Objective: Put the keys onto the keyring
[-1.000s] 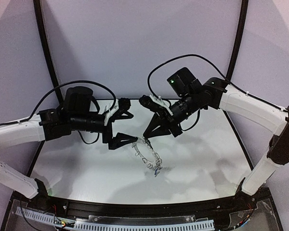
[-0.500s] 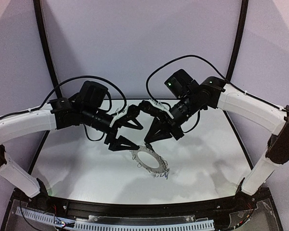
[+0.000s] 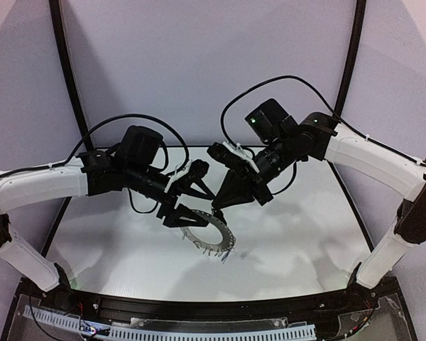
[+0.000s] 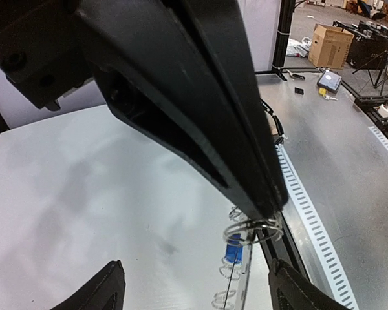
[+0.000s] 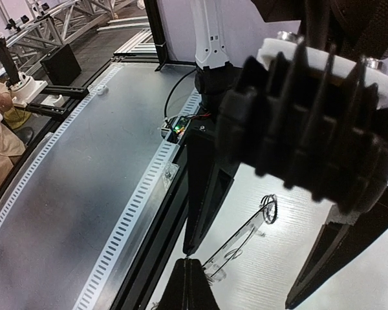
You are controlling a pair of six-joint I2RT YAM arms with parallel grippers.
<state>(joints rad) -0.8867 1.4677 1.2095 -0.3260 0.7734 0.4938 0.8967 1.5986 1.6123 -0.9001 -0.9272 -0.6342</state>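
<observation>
While my right gripper (image 5: 189, 263) has its fingers pressed together, on what seems to be one thin wire loop (image 4: 252, 229) at the rim of the keyring (image 3: 226, 238), my left gripper (image 4: 197, 287) has its fingers spread wide and pinches nothing.

In the left wrist view the loops stand in the lower right of the frame. They are between my two left tips but much nearer to the right-hand one, and the closed right fingers come down on them from the upper left. The blue key (image 4: 233, 250) shows just under that loop. Whether it is threaded I cannot tell, and the black key I cannot find in any view.

In the right wrist view the keyring is seen edge-on, its long line rising from my right tips at bottom centre toward the upper right, so it is tilted and not flat on the white table (image 3: 305, 234). One left fingertip almost meets my right tips there.

I judge the coming move belongs to the left fingers, which are nearest to the free rim. They should close across the flat of the disc, not along its edge.

In the top view both forearms reach in from the frame sides, wrists bent down to the centre.
</observation>
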